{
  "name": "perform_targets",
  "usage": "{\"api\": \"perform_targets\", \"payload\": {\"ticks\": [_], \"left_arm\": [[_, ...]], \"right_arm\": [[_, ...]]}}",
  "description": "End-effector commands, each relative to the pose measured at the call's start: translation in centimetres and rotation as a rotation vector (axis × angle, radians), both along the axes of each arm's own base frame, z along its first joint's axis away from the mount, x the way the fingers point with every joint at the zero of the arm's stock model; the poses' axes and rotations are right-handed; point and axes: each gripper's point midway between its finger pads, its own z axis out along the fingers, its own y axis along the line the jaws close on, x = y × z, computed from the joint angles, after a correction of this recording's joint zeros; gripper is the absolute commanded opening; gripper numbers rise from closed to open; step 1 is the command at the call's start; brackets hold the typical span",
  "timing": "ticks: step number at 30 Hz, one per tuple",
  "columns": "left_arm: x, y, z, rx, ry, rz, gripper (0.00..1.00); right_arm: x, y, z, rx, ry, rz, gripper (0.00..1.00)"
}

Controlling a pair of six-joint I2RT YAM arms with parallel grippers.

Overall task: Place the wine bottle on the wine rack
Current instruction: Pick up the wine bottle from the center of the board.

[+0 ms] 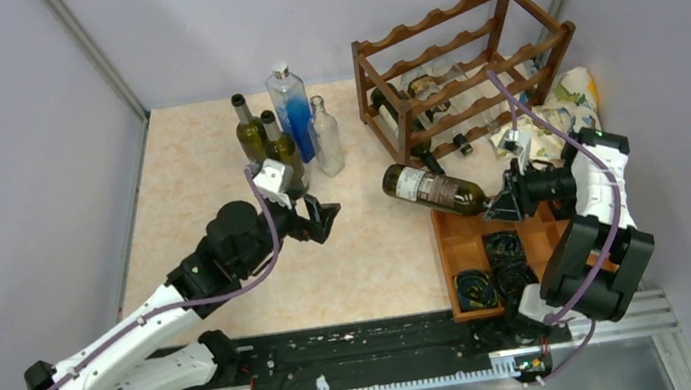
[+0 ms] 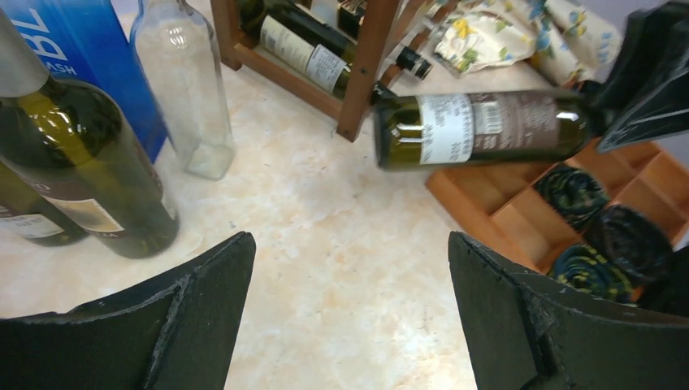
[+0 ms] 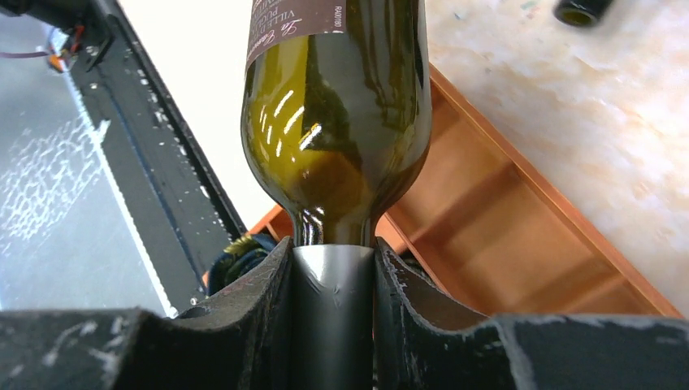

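I see the right gripper (image 3: 333,264) clamped on the neck of the bottle (image 1: 432,190), which lies roughly level with its base pointing left. The bottle is just near of the rack (image 1: 466,68), over the far left corner of the tray (image 1: 460,240), and rests on no rail. At least 2 other bottles (image 2: 305,49) lie in the rack's low tiers. My left gripper (image 2: 349,252) is spread wide and holds nothing, close to 4 upright bottles (image 1: 284,127) at far centre.
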Motion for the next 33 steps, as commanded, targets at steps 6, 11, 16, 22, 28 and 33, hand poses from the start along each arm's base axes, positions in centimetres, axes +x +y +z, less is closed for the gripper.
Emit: {"api": "perform_targets", "payload": {"ticks": [6, 11, 16, 22, 28, 33], "left_arm": [[1.4, 1.6, -2.4, 0.176, -0.085, 0.045, 0.94], [1.3, 2.5, -2.3, 0.229, -0.136, 0.041, 0.95], [1.0, 2.6, -2.7, 0.255, -0.132, 0.022, 0.94], [0.6, 2.8, -2.5, 0.249, -0.131, 0.012, 0.94], [0.4, 3.3, -1.8, 0.23, -0.145, 0.023, 0.94], [0.3, 3.7, -1.4, 0.224, -0.158, 0.034, 0.94]], "right_arm": [[0.7, -2.7, 3.0, -0.053, -0.131, -0.113, 0.0], [1.2, -5.6, 2.9, -0.064, -0.133, -0.214, 0.0], [1.7, -8.7, 3.5, -0.106, -0.159, -0.299, 0.0], [2.6, -13.1, 4.6, -0.138, -0.185, -0.408, 0.0], [4.1, -16.4, 5.2, -0.11, -0.209, -0.483, 0.0], [5.7, -18.2, 4.7, -0.107, -0.225, -0.556, 0.0]]}}
